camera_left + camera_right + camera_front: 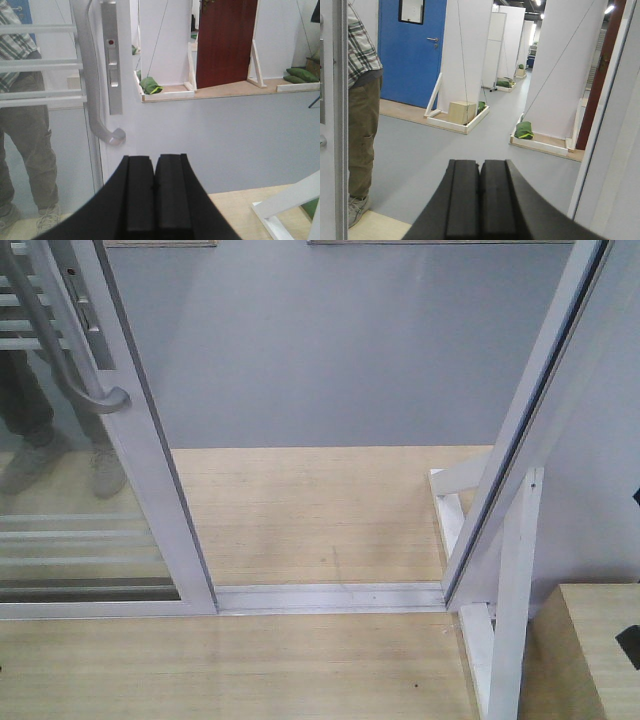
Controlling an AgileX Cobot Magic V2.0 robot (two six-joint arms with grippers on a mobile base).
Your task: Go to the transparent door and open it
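The transparent door [150,470] stands at the left of the front view, slid aside, its white frame holding barred glass. Its long pale handle [75,380] curves down to a hooked end. In the left wrist view the same door [107,60] and handle [97,105] rise just ahead and left of my left gripper [154,159], which is shut on nothing, a little below the hook. My right gripper [479,162] is shut and empty, pointing through the doorway; the door's rail [340,120] shows at the far left.
A slanted white frame post [540,410] with white braces [510,610] bounds the doorway on the right. A floor track [330,596] crosses the wooden floor. A person [362,110] stands behind the glass at left. Grey floor, white partitions and green sandbags [524,131] lie beyond.
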